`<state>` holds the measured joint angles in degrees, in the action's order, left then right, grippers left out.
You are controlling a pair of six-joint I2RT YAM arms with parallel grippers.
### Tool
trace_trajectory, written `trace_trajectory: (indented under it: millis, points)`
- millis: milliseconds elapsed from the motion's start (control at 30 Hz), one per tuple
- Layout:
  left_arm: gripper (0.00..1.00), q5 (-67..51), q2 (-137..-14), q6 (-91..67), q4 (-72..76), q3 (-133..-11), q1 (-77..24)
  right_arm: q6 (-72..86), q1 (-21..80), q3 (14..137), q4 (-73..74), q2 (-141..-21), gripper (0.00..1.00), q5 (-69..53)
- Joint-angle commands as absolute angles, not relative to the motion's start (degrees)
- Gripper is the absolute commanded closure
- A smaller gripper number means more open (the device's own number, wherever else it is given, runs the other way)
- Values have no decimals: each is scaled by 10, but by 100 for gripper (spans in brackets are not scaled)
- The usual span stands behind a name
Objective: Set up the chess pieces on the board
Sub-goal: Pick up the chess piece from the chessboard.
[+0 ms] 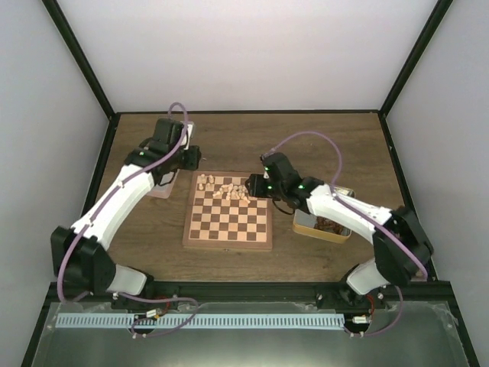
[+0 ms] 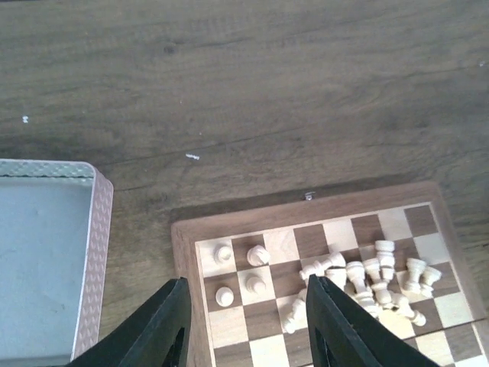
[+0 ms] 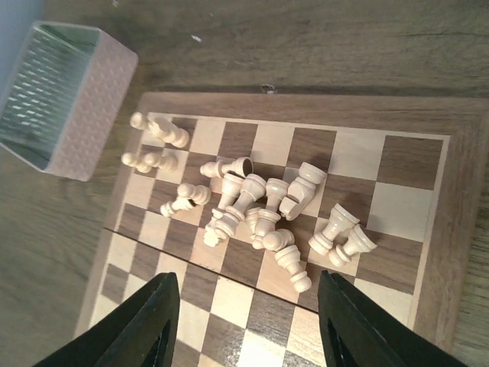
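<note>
The chessboard [image 1: 228, 229] lies centred on the table [image 1: 344, 145]. The chess pieces [image 1: 229, 189] lie heaped on its far rows, four apart at the far-left corner. The left tray [image 2: 95, 252] sits beside the board; the right tray [image 1: 307, 227] is opposite, apparently holding pieces.

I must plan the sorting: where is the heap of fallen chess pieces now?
In the top view, the heap lies on the far rows of the board, middle to right, near the right gripper.

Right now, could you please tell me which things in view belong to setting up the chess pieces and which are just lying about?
Job in hand: cream chess pieces, mostly toppled; chessboard.
Lying about: pink tray left of the board; tin with brown contents on its right.
</note>
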<state>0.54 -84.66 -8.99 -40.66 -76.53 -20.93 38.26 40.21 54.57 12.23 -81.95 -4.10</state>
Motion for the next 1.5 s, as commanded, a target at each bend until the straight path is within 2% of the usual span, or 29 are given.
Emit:
trace_trajectory:
  millis: [0, 200, 333, 500, 633, 900, 1267, 1467]
  points:
    - [55, -7, -746, -97, -257, -668, -210, 335, 434, 621, 227, -880, 51, 56]
    - [46, -20, -614, -105, -126, -555, -210, 319, 442, 684, 287, -956, 69, 78]
    - [43, -35, -568, -116, -86, -517, -210, 302, 447, 711, 302, -989, 71, 76]
    - [43, -38, -560, -120, -88, -512, -210, 269, 456, 740, 294, -1015, 63, 29]
    - [43, -42, -561, -121, -89, -513, -210, 267, 458, 755, 297, -1038, 62, 18]
    - [43, -44, -564, -121, -90, -512, -210, 259, 458, 781, 300, -1075, 69, 15]
    - [43, -44, -566, -120, -91, -511, -210, 248, 458, 784, 283, -1083, 89, 17]
    - [43, -42, -566, -119, -92, -511, -210, 245, 458, 763, 254, -1044, 92, -26]
